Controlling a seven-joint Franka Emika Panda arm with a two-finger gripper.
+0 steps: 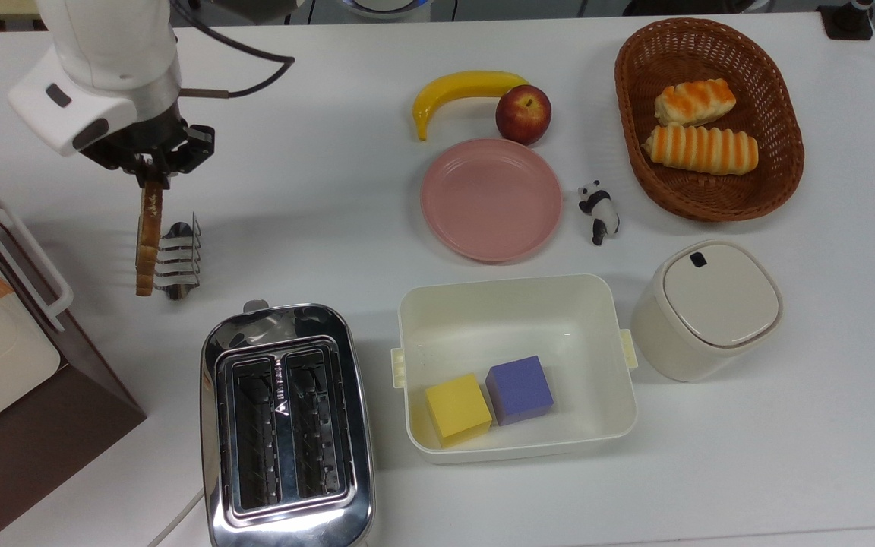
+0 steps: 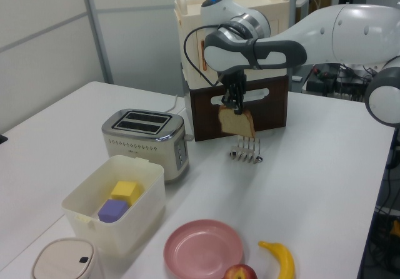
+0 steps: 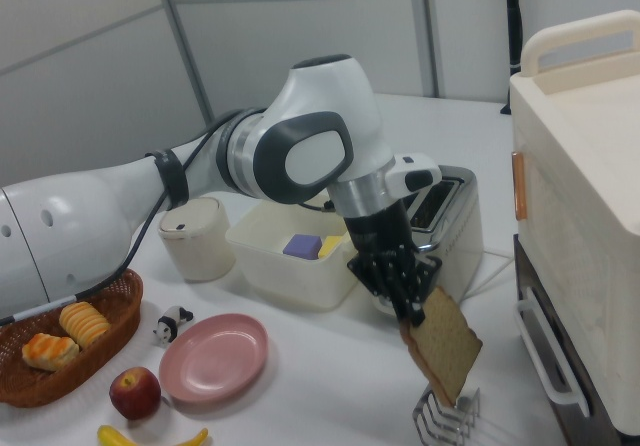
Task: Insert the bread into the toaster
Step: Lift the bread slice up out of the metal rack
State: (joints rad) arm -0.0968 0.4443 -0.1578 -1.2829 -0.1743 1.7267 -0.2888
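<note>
Start at the top view's left: your gripper (image 1: pixel 150 173) is clenched on the top edge of the bread (image 1: pixel 148 245), so the slice hangs straight down, edge-on from above. The left view shows it lifted clear of the wire toast rack (image 2: pixel 245 149), which stands bare on the table (image 1: pixel 346 228) just beside and below it. Held by the crust like this, the slice is already upright, which looks like the right attitude for dropping into a slot.

Move nearer and to the top view's right and you reach the toaster (image 1: pixel 285 425), both dark slots open and facing up, well apart from the bread. I judge the carry across is the step in hand.

Further right, the white bin (image 1: pixel 517 365) sits just beside the toaster; keep the hanging slice away from its rim.
</note>
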